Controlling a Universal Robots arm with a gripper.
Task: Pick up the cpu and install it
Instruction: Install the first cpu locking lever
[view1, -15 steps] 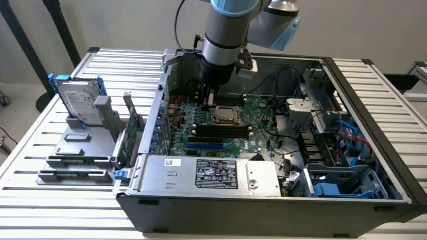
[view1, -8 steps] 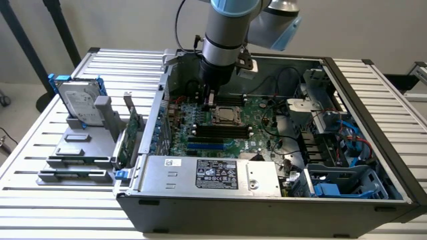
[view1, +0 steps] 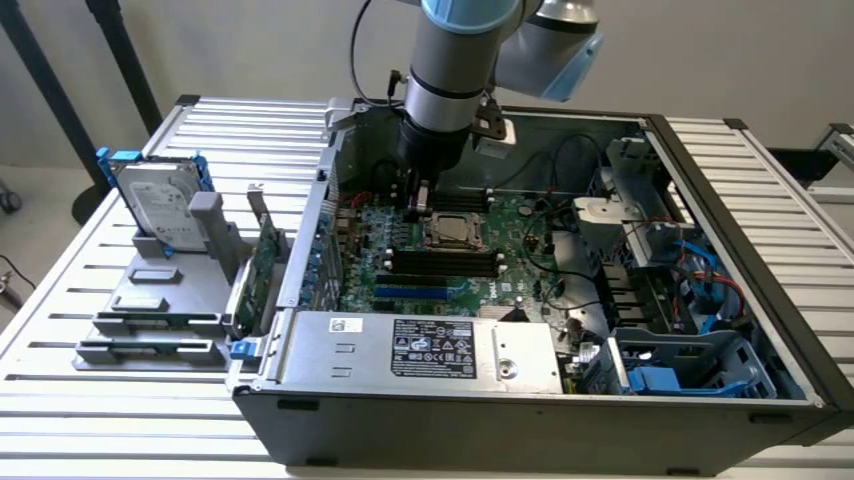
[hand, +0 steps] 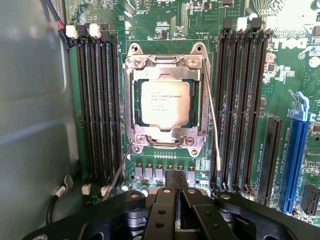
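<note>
The black fingers (hand: 167, 202) are closed against each other, and there is nothing between them. They hang over the green motherboard (hand: 150, 30), just beside the socket and apart from the chip.

The small flat square cpu (hand: 165, 102), with a shiny silver-grey metal top, lies flat in the socket in the middle of the board. A silver metal socket frame (hand: 165, 62) goes around it on all 4 sides, and a thin wire lever (hand: 214, 120) runs along one side of this frame. Long black memory slots (hand: 97, 110) stand in rows on both sides of the socket.

In the exterior view, the silver-grey arm (view1: 447, 60) reaches down into the open dark grey computer case (view1: 534, 420). The case lies on its side on the bench (view1: 80, 330) of white slats. On the exterior view's left, outside the case, a large silver hard drive (view1: 160, 205) in a blue frame stands upright on a grey holder (view1: 174, 300).
</note>
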